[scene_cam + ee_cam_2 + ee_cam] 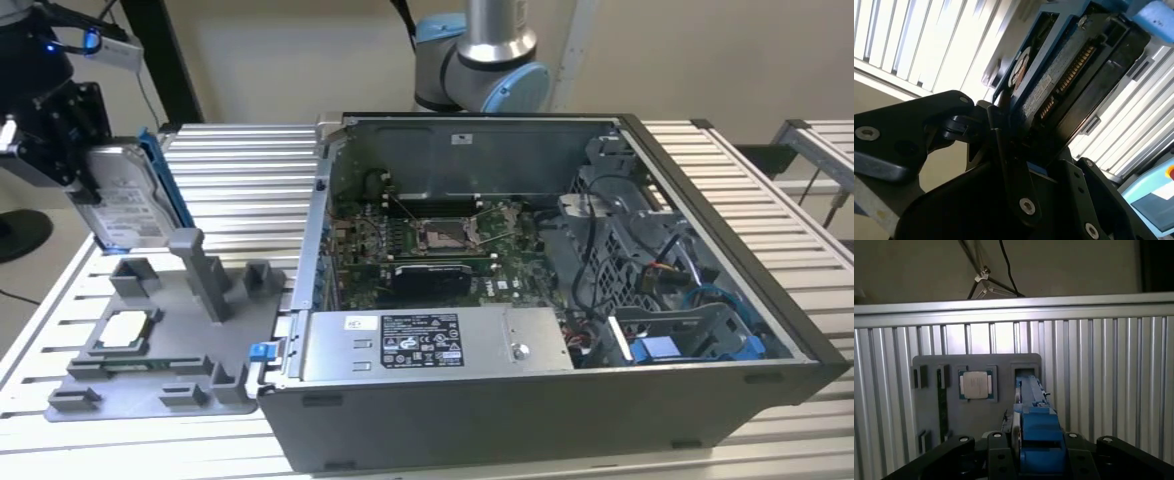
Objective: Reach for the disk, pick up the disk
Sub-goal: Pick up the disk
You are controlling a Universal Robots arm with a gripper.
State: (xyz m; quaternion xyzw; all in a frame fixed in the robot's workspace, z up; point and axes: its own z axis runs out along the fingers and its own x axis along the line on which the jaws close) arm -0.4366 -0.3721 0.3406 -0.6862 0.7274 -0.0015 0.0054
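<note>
On the slatted table [240,160], to the exterior view's left of the open computer case [534,410], sits the grey fixture [147,345]. The disk [131,205] hangs upright just above its posts. The gripper [83,165] has its fingers [1004,147] clamped on the disk, so the pick-up looks as good as made. I judge any further lift calls for a firm, level hold that keeps clear of the posts.

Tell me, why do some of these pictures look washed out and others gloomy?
Second wrist view: the ribbed silver metal table glares nearly white, while the black robot hand clamping the silver-grey hard drive with blue rails is in shadow. Exterior view: even light, the open dark computer case dimmer inside. First wrist view: bright table, dim wall.
</note>
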